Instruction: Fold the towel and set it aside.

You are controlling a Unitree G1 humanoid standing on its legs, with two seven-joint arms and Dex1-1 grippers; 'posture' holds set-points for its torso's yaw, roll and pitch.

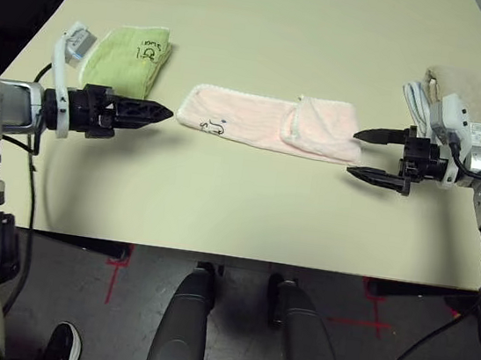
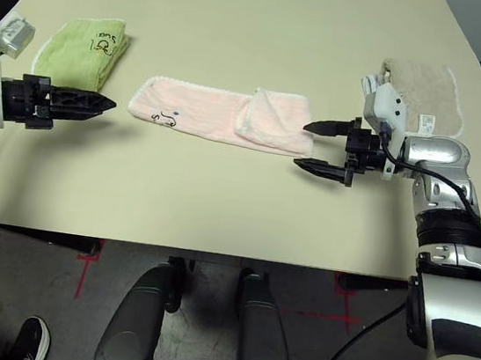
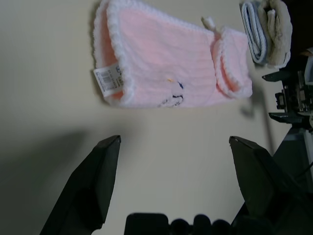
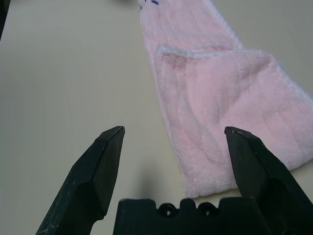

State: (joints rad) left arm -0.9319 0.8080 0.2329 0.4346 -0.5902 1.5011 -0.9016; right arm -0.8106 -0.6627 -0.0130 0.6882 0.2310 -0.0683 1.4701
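The pale pink towel (image 1: pixel 270 122) lies flat mid-table as a long strip, its right end folded back over itself, a small dark embroidered figure (image 1: pixel 213 126) near its left end. My right gripper (image 1: pixel 361 153) hovers open just off the towel's right end, nothing between its fingers. Its wrist view shows the folded end (image 4: pixel 230 117) lying ahead between the spread fingers. My left gripper (image 1: pixel 166 114) points at the towel's left end from a short gap away. The left wrist view shows its fingers (image 3: pixel 90 181) spread apart, with the towel (image 3: pixel 166 68) beyond them.
A lime-green folded towel (image 1: pixel 131 52) lies at the back left, behind my left arm. A beige folded towel with white edge (image 1: pixel 470 97) sits at the back right, behind my right wrist. The table's front edge (image 1: pixel 239 256) runs just below both arms.
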